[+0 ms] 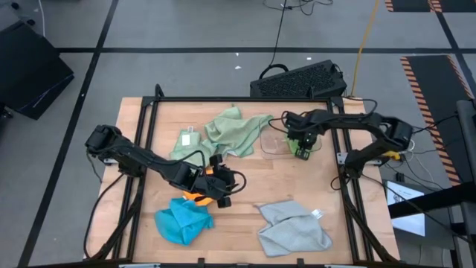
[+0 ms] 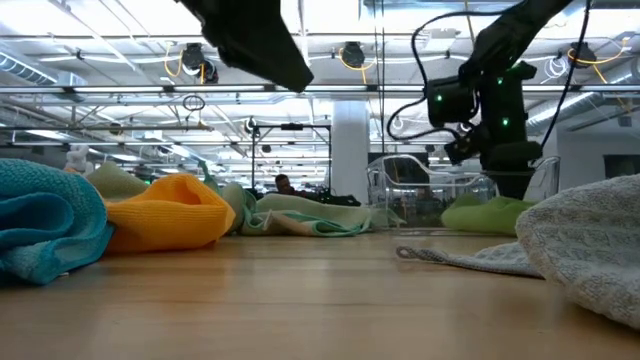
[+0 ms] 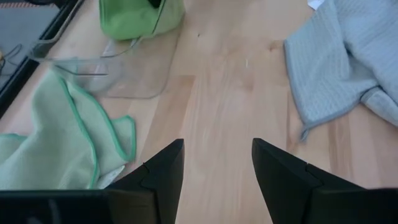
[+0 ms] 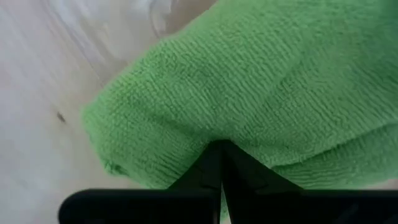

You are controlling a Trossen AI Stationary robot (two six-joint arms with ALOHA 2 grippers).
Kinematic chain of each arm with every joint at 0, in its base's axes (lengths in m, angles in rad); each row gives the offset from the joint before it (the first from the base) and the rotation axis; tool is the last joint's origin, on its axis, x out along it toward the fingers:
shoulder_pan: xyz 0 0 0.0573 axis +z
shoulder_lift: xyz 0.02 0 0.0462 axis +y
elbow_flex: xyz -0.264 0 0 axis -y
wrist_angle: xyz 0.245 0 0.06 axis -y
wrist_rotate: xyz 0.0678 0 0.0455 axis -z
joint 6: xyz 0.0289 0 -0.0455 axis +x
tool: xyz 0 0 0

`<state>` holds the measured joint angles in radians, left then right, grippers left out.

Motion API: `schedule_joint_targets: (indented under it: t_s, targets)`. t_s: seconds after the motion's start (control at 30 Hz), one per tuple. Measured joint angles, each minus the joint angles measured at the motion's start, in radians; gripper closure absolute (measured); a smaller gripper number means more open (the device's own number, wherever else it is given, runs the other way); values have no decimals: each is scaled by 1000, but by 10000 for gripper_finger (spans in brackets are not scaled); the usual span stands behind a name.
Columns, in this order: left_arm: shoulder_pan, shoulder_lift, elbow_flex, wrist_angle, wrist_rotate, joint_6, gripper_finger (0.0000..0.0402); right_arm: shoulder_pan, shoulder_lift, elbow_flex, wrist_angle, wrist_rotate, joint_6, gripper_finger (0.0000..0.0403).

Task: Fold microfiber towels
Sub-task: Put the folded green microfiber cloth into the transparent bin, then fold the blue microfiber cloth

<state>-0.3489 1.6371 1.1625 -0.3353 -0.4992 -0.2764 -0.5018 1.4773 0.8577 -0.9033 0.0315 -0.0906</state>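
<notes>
Pale wooden boards are forming the bench (image 1: 245, 186), framed by dark rails, with a black case (image 1: 297, 80) lying on the floor beyond its far edge.

At the right gripper (image 1: 302, 151), the fingers are being held closed on the bright green towel (image 4: 249, 81), which is bunched in the clear tray (image 3: 124, 68) near the bench's far right side; no long axis can be told in that lump.

At the left gripper (image 3: 217, 163), the fingers are being held apart with bare wood between them and nothing gripped, above the orange towel (image 2: 165, 212), which is crumpled at mid-bench toward the left.

A pale sage green towel (image 1: 236, 130) is lying spread and rumpled just beside the tray, its length running from the tray's side toward the near left, a second pale one (image 1: 187, 143) is lying by it. The bright blue towel (image 1: 182, 219) is heaped at the near left, just beside the orange one. The light grey towel (image 1: 294, 227) is spread at the near right, well apart from the tray.
</notes>
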Motion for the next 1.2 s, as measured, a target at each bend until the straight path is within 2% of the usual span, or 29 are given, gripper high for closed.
schedule_joint_targets:
  t_s: [0.13,0.23,0.47,0.63,0.73,0.87,1.07,1.2]
  targets:
    - [1,0,-1,5,0,5,211,0,26,2,11,24,1,403]
    - [2,0,-1,5,0,11,211,0,-4,2,4,16,1,403]
    - [2,0,-1,-8,0,39,211,19,-173,32,-15,11,27,403]
    - [2,0,-1,-60,0,21,211,81,-306,36,-32,12,114,403]
    - [-5,0,-5,-122,0,-44,211,161,-378,34,-12,9,182,403]
    - [-33,0,-70,-137,0,-164,211,314,-438,24,59,29,251,403]
    - [-133,0,-165,-127,-4,-385,211,590,-455,23,157,242,318,403]
    - [-208,0,-197,-127,-37,-487,211,743,-433,22,236,329,354,403]
